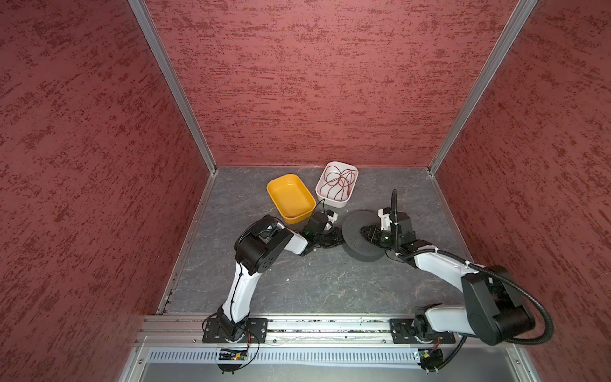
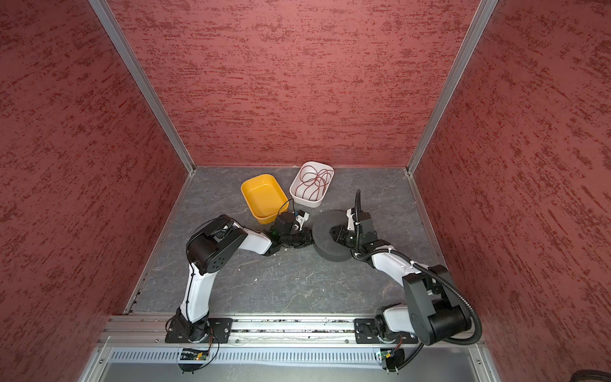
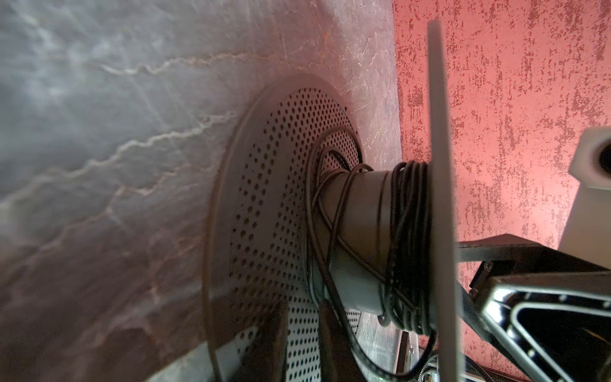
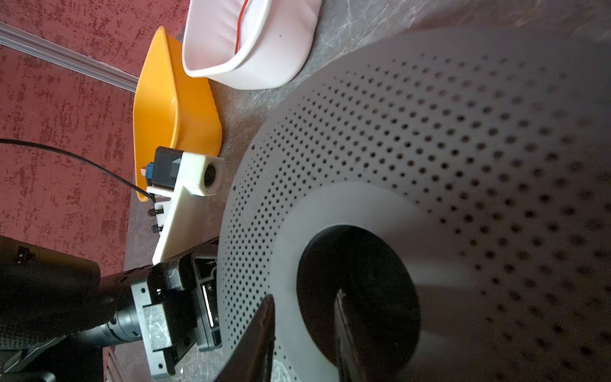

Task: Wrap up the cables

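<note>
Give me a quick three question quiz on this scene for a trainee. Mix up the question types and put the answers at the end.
1. Multiple choice: what lies in the white tray? A) a red wire B) a roll of tape C) nothing
2. True or false: the yellow tray is empty.
3. Fill in the blank: the black cable is wound around the core of the ____.
Key: 1 A; 2 true; 3 spool.
</note>
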Robot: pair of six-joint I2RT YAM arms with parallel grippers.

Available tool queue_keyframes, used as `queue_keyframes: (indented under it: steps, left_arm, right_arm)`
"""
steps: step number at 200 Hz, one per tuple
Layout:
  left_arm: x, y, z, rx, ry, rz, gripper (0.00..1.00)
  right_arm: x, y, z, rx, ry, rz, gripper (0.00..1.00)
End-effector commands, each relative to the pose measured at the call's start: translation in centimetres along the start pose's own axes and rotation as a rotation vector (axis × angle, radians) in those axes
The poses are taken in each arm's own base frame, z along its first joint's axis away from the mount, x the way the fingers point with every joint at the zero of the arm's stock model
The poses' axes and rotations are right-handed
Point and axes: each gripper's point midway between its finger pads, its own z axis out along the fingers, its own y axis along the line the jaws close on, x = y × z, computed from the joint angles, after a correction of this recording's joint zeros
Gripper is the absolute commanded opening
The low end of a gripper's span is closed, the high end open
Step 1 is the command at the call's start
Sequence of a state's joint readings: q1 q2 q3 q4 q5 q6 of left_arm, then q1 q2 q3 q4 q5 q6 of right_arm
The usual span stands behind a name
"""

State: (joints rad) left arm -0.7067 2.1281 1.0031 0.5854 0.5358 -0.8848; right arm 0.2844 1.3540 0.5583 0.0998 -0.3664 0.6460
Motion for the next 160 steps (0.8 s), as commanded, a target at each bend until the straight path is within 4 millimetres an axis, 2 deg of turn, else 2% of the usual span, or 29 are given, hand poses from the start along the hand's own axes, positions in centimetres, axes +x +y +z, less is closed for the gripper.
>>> queue_keyframes:
  steps: [1, 50, 80, 84, 99, 123, 160]
  left_arm:
    - [1.3, 2.0, -0.2, -0.056, 0.027, -0.023, 0.21]
    - [1.3, 2.2, -0.8, -0.079, 0.028, -0.005, 0.25]
    - [1.3, 1.4, -1.7, -0.08, 0.024, 0.035, 0.38]
    - [1.7, 1.9, -1.9, -0.103, 0.04, 0.025, 0.39]
    - [1.8, 1.9, -2.4, -0.128, 0.04, 0.04, 0.46]
    - [1.4, 1.8, -3.5, -0.143, 0.014, 0.069, 0.52]
    - [0.9, 1.9, -5.2, -0.194, -0.005, 0.08, 0.55]
  right_arm:
    - [0.6, -0.1, -0.2, 0.017, 0.033, -0.003, 0.32]
    - [0.2, 0.2, -0.6, 0.013, 0.012, -0.012, 0.32]
    - [-0.2, 0.3, -0.8, 0.017, -0.002, -0.024, 0.32]
    - [-0.2, 0.3, -0.8, 0.019, -0.002, -0.023, 0.32]
    - [-0.4, 0.5, -0.7, 0.015, -0.005, -0.028, 0.32]
    - [-0.8, 0.8, -0.5, 0.004, -0.013, -0.033, 0.32]
    - [-1.6, 1.7, -0.6, -0.018, -0.026, -0.047, 0.32]
